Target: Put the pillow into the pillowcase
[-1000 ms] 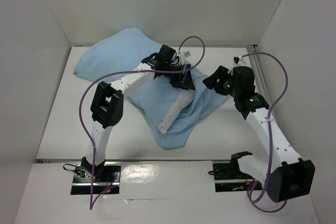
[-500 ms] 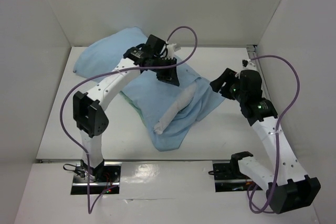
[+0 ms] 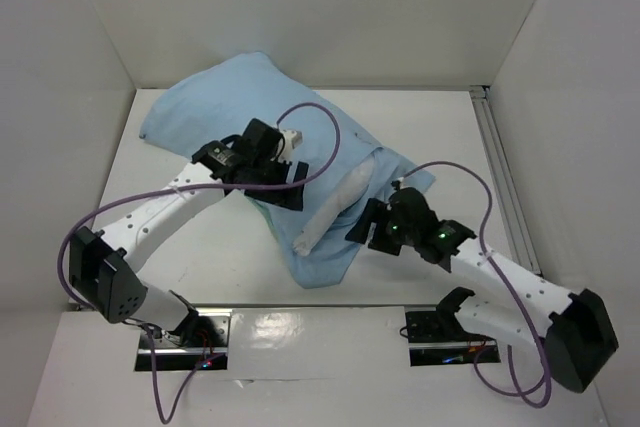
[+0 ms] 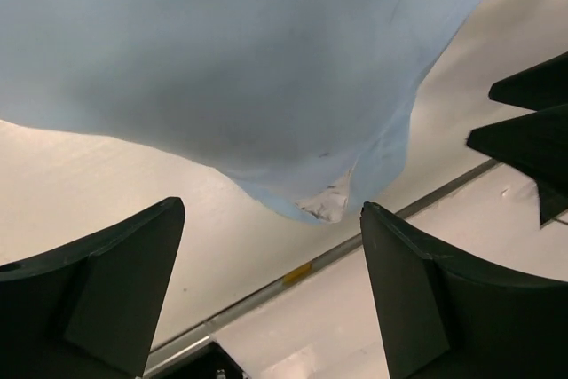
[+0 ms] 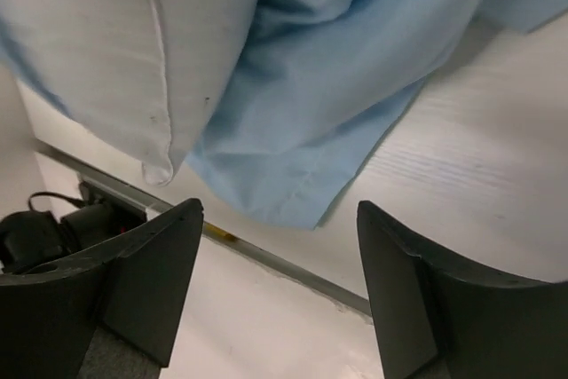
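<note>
Pillowcase is lying crumpled across the table, blue face up. Pillow is lying among its folds, white near end poking out toward the arms. Left gripper is hovering over the pillowcase's near left edge, jaws wide apart, gripping nothing. Right gripper is hanging just beside the pillow's near end, jaws apart, empty

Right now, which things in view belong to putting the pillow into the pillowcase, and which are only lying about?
Of the job:
- the pillow, white
- the pillowcase, light blue, lying around it

Not of the job:
- the purple cable on the left arm
- the metal rail at the table's right edge
</note>
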